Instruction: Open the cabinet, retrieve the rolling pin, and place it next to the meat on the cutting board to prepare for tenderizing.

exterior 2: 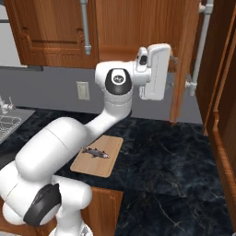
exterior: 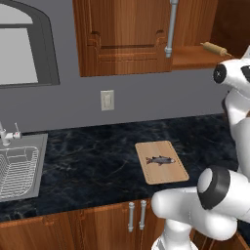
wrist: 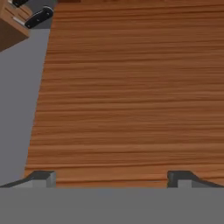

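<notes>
The cabinet (exterior: 127, 39) has its left door closed and its right door (exterior 2: 182, 60) swung out. On the open shelf lies the rolling pin (exterior: 215, 48), a slim tan cylinder. The cutting board (exterior: 168, 171) rests on the dark counter with the meat (exterior: 160, 159) at its middle; the right base view also shows the board (exterior 2: 99, 163) and the meat (exterior 2: 96, 152). My gripper (exterior 2: 173, 59) is raised at shelf height, close to the open door's inner face. In the hand view my gripper (wrist: 111, 179) is open and holds nothing, with wood grain close in front.
A sink (exterior: 19, 166) with a faucet (exterior: 7, 134) sits at the counter's left. There is a wall outlet (exterior: 107, 100) above the black counter (exterior: 97, 156). A knife block (wrist: 13, 22) is in the hand view's top left corner. Tall wood panelling (exterior 2: 221, 115) bounds the right side.
</notes>
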Controlling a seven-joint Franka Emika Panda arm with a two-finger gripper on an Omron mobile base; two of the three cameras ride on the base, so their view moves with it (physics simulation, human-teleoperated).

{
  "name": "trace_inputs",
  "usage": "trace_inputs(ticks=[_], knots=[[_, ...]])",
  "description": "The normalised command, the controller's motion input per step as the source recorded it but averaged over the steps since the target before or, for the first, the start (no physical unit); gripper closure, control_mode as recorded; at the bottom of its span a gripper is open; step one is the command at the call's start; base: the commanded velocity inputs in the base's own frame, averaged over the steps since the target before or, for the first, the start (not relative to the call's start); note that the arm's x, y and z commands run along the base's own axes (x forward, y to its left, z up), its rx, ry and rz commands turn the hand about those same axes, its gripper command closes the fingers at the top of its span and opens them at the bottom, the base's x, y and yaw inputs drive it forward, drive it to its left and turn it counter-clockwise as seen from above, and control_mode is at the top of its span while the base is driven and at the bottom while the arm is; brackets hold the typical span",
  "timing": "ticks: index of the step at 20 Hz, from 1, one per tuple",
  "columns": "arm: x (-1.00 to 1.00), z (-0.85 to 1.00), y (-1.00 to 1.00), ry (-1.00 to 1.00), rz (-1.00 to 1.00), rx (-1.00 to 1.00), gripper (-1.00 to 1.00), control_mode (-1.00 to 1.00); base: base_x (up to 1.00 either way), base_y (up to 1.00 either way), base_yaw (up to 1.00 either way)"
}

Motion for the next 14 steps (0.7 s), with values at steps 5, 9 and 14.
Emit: trace_inputs(ticks=[5, 9, 14], knots=[[0.03, -0.06, -0.63, 0.01, 0.0, 0.0, -1.0, -1.0, 0.0, 0.0, 0.0], [-0.05, 0.0, -0.01, -0.01, -0.03, 0.02, -1.0, -1.0, 0.0, 0.0, 0.0], [-0.2, 0.0, 0.56, -0.09, -0.02, 0.05, -1.0, -1.0, 0.0, 0.0, 0.0]])
